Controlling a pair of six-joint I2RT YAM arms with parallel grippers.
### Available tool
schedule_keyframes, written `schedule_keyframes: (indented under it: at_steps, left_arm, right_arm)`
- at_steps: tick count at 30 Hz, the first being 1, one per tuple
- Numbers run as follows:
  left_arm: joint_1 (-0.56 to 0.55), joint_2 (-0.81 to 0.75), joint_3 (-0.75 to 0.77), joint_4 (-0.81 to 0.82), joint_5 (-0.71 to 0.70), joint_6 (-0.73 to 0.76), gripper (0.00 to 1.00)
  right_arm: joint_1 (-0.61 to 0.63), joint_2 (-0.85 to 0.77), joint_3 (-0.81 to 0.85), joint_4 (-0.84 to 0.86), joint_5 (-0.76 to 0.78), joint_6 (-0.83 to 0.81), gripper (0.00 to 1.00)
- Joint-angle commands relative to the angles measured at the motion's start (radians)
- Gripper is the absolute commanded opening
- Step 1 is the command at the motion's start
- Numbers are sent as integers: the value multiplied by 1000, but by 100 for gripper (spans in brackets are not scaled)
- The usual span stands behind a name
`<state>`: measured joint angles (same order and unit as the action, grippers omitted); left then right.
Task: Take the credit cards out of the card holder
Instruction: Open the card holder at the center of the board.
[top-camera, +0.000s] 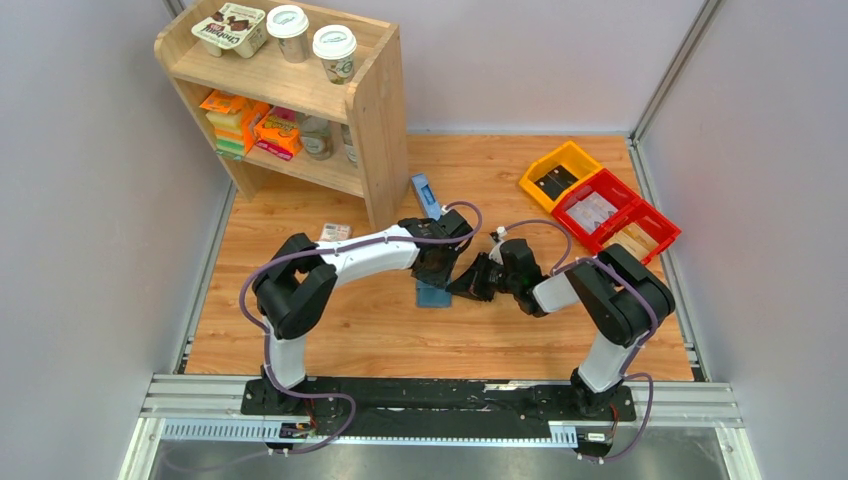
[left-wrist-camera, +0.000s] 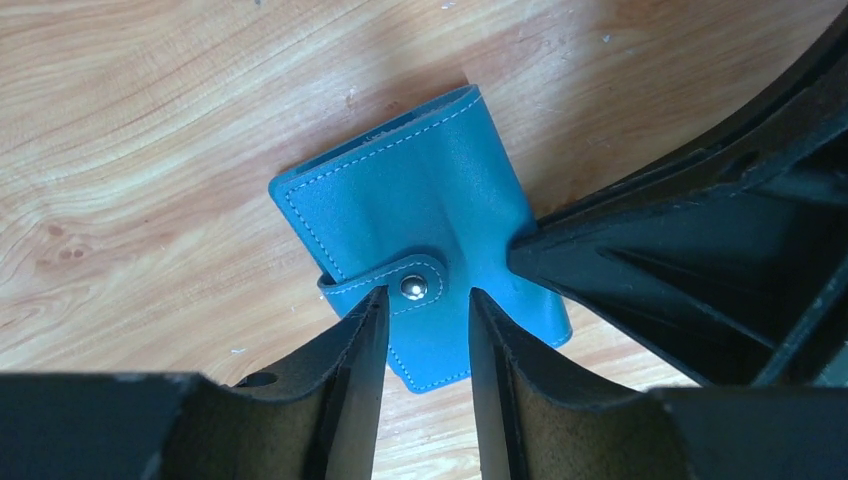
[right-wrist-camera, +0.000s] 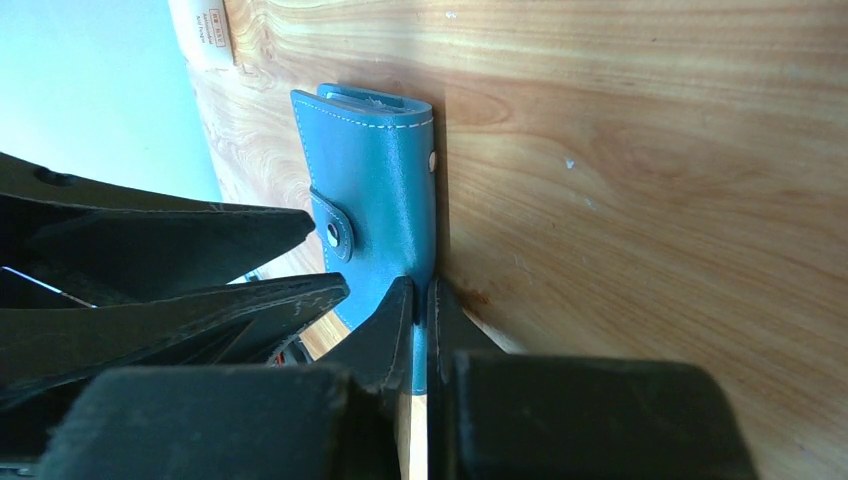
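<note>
Card holder (left-wrist-camera: 420, 200) looks light, floppy; right claw (right-wrist-camera: 422, 292) pinches its edge, left claw (left-wrist-camera: 428, 300), open, straddles the snap tab (left-wrist-camera: 395, 283), the likely place to grip

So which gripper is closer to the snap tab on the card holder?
Left. The left gripper straddles the snap tab with open fingers, one on each side. The right gripper is pinched shut on the edge of the card holder, just beside that tab.
</note>
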<state>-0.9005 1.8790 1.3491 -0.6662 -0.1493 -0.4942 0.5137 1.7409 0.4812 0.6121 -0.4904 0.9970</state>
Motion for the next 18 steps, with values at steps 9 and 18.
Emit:
schedule_keyframes:
  at_steps: [9, 18]
  left_arm:
    - [-38, 114, 71, -102, -84, 48, 43]
    - [-38, 53, 67, -84, -113, 74, 0]
  right_arm:
    - [8, 3, -18, -149, 118, -80, 0]
    - [9, -7, -15, -181, 127, -103, 0]
